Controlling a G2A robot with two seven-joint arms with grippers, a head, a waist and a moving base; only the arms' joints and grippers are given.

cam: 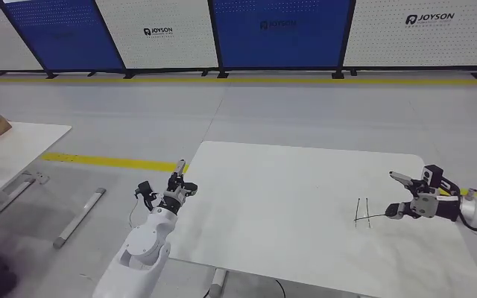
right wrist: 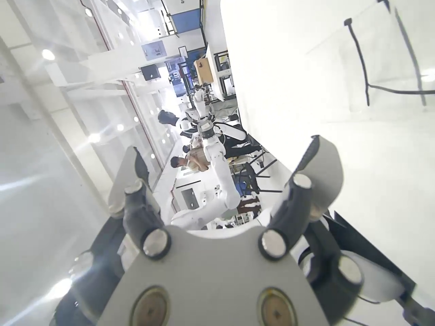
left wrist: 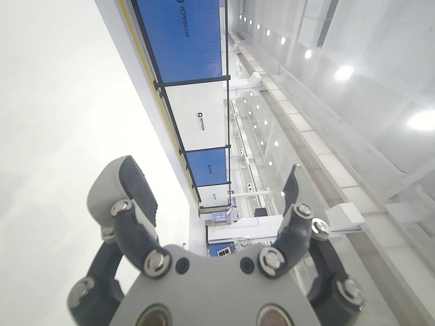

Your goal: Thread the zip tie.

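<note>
Three thin black zip ties (cam: pixel 363 213) lie on the white table (cam: pixel 283 194) near its right end: two side by side and one across their lower ends. The right wrist view shows the zip ties (right wrist: pixel 360 55) flat on the tabletop, with square heads at their far ends. My right gripper (cam: pixel 394 195) hovers just right of them, open and holding nothing. In its own view the right gripper (right wrist: pixel 224 161) is short of the ties and off to one side. My left gripper (cam: pixel 183 179) is at the table's left edge, far from the ties. In its own view the left gripper (left wrist: pixel 214 184) is open and bare.
A second white table (cam: pixel 30 141) stands at the far left. A grey bar (cam: pixel 78 217) lies on the floor beside it. Blue and white panels (cam: pixel 279 33) line the back. Bare tabletop stretches between the two arms.
</note>
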